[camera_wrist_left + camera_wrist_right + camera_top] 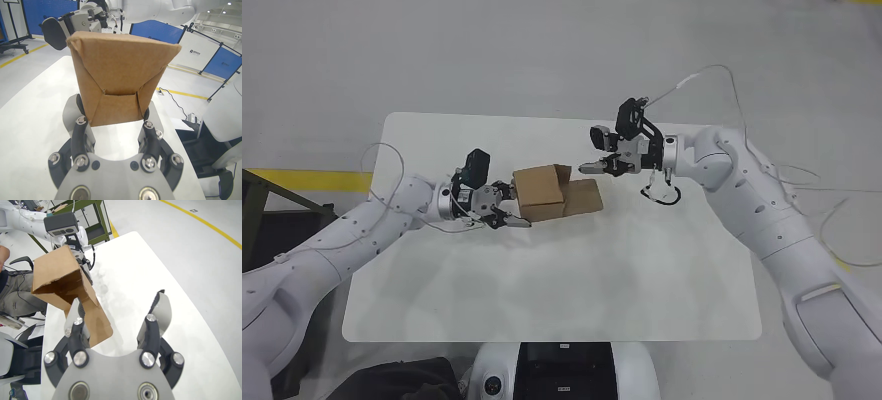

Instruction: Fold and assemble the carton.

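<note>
While left claw (pixel 510 206) tight on carton (pixel 539 190), right claw (pixel 118 297) wide open beside flap (pixel 100 321) edge.

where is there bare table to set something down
Bare: the wide half of the table between the carton and the robot-side edge, and the far strip behind the carton. Crowded: both carton ends, where the left gripper and right gripper sit.
</note>
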Controlling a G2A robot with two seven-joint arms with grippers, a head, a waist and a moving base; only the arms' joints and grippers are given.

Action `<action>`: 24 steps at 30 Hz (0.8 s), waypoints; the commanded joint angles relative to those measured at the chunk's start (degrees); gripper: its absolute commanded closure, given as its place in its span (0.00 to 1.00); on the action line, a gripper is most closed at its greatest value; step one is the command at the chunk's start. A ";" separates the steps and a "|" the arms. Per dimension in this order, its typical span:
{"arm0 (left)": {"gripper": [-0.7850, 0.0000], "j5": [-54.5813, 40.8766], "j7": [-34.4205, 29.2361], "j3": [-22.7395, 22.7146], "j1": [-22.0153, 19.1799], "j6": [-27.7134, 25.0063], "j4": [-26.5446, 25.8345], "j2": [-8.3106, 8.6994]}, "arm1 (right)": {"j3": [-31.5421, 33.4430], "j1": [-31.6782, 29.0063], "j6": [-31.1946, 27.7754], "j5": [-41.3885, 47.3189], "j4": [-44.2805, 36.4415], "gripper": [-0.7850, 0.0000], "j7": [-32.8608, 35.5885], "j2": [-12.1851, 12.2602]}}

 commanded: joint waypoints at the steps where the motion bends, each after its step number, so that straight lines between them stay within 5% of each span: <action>1: 0.53 0.23 0.00 0.00 0.07 0.00 -0.39 0.09 | -0.11 0.07 -0.32 -0.57 0.51 1.00 -0.71 -0.24; 11: 0.55 0.69 0.00 0.00 -0.15 0.00 -0.92 0.14 | -3.73 0.92 -0.91 -0.85 0.19 1.00 -1.89 -1.72; 24: 0.57 -0.50 0.00 0.00 -0.60 0.00 0.65 -0.55 | -7.22 0.96 -0.91 0.35 -3.74 1.00 -2.53 -0.69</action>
